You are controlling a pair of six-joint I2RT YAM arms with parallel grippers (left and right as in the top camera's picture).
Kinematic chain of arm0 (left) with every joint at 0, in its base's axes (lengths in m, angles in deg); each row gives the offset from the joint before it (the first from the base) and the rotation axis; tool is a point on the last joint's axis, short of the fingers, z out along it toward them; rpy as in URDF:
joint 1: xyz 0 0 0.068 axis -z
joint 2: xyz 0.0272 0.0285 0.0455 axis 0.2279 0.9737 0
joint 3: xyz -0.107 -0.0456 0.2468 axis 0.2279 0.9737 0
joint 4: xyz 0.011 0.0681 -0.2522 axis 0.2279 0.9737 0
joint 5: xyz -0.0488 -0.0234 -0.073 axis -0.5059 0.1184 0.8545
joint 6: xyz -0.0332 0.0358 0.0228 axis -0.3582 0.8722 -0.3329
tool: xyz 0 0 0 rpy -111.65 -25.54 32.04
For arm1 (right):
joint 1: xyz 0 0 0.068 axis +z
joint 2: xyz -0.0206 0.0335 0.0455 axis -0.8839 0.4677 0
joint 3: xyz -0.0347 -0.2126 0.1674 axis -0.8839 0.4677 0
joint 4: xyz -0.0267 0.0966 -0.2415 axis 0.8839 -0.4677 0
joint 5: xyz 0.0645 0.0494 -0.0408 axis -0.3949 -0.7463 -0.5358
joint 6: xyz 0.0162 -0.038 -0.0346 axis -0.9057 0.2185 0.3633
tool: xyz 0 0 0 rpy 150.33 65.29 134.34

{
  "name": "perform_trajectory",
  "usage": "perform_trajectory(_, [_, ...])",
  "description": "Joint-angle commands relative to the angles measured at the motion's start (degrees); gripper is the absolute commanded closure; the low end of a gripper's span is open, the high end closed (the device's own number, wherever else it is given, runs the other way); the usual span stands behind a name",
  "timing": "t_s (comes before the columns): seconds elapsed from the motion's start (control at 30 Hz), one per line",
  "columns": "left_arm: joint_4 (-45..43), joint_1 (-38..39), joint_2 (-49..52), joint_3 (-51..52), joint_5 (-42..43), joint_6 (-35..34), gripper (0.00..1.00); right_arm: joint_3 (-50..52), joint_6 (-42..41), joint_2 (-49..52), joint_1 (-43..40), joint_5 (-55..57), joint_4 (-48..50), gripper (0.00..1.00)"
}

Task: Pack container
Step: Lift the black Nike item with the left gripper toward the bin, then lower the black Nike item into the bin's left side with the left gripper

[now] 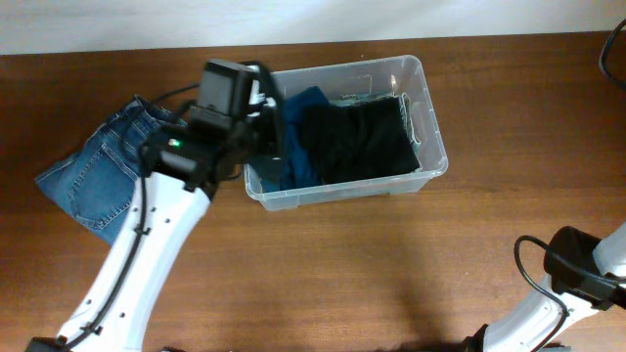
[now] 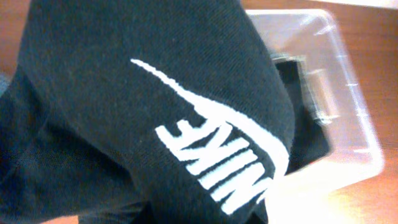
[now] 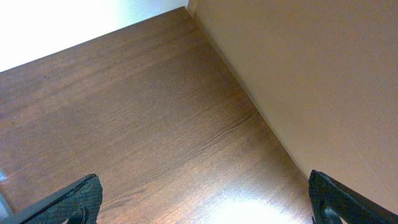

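Overhead: the container [image 1: 342,189] sits far-centre on the table [image 1: 391,274], clothes [image 1: 357,137] inside, left pincer [image 1: 269,137] over its left end. Left wrist: a black Nike garment [image 2: 155,112] hides the fingers, grip untellable; likely mid-placement, lowering and release next. Right wrist: right pincer [image 3: 205,202] gapes empty.

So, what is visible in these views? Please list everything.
container: one, clear plastic, top centre of the table
black garment: one, black, inside the container, right part
blue garment: one, teal blue, inside the container, left part
jeans: one, blue denim, on the table left of the container
Nike cloth: one, black with white logo, fills the left wrist view
table: one, brown wood
left arm: one, white and black, over the container's left end; fingers hidden
right arm: one, white and black, bottom right corner; fingers black, wide apart
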Motion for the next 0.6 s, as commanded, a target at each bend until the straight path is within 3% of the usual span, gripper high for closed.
perform_trajectory(0.0, [-2.6, 4.1, 0.9, -0.9, -0.9, -3.5, 0.99, 0.1, -0.1, 0.0, -0.1, 0.5, -0.3, 0.02])
perform_trajectory(0.57, [-2.7, 6.4, 16.7, -0.9, -6.6, -5.6, 0.99, 0.1, -0.1, 0.0, -0.1, 0.5, -0.3, 0.02])
